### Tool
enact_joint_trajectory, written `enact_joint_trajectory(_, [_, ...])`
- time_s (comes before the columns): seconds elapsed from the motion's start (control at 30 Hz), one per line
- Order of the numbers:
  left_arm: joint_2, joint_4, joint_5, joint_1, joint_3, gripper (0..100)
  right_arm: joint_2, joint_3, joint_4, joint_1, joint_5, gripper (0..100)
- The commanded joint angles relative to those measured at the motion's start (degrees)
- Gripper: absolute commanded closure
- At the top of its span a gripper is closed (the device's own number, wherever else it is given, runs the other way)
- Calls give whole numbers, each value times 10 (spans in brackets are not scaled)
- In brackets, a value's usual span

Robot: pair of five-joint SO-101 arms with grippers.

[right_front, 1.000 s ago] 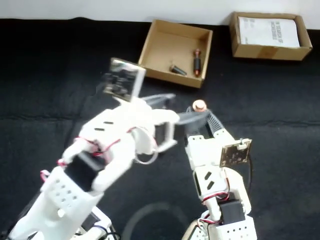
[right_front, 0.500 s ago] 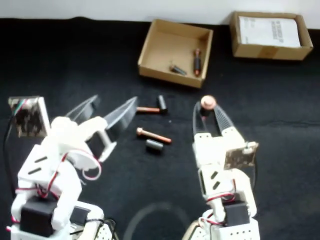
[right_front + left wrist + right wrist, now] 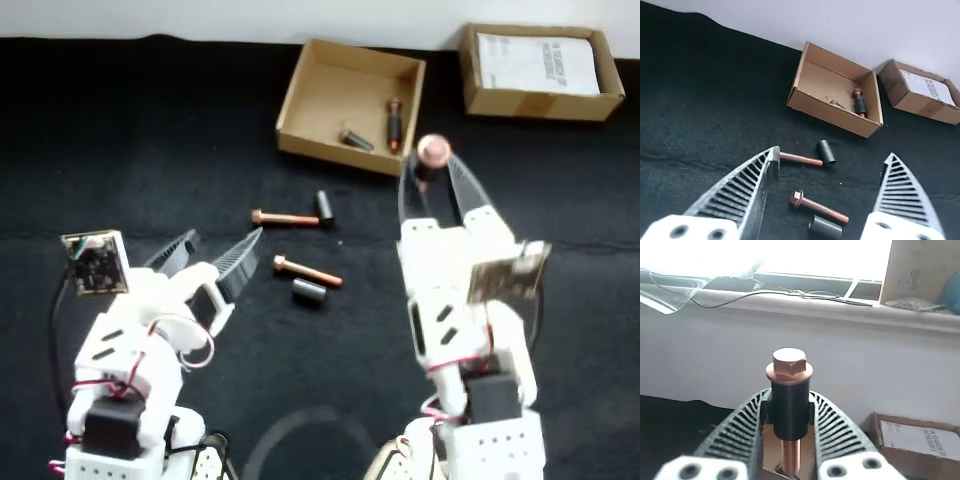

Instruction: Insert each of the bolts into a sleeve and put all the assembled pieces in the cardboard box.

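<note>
My right gripper [image 3: 432,176] is shut on an assembled bolt and sleeve [image 3: 788,410], held upright with the copper head [image 3: 433,150] on top, just beside the near right corner of the open cardboard box [image 3: 312,105]. Two assembled pieces [image 3: 394,125] lie inside that box. On the black table lie two loose copper bolts [image 3: 284,217] [image 3: 307,270] and two black sleeves [image 3: 324,205] [image 3: 309,292]. My left gripper [image 3: 208,254] is open at the left, short of these parts; in the left wrist view the bolts [image 3: 800,158] [image 3: 817,207] and sleeves [image 3: 827,152] [image 3: 825,227] lie between its fingers [image 3: 745,192].
A second cardboard box [image 3: 540,70] with a white paper sheet sits at the back right. A white wall runs behind the table. Black cloth [image 3: 120,150] lies bare at the left and far right.
My left arm pulled back from the centre to the near left, uncovering the loose bolts and sleeves. My right gripper rose and moved toward the box with the assembled piece.
</note>
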State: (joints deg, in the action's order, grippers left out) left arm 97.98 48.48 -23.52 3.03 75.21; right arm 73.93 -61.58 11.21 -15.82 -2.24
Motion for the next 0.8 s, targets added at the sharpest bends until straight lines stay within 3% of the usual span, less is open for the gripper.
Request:
enact_joint_trajectory(0.0, [7, -50, 0, -15, 24, 681, -111, 104, -12, 9, 43, 992])
enact_joint_trajectory(0.27, [8, -84, 0, -20, 102, 681, -313, 212, -7, 8, 64, 992])
enact_joint_trajectory(0.53, [8, -98, -2, -102, 160, 681, -466, 418, 205, 10, 206, 992])
enact_joint_trajectory(0.77, [6, -174, -5, -153, 221, 681, -596, 551, 231, 8, 209, 992])
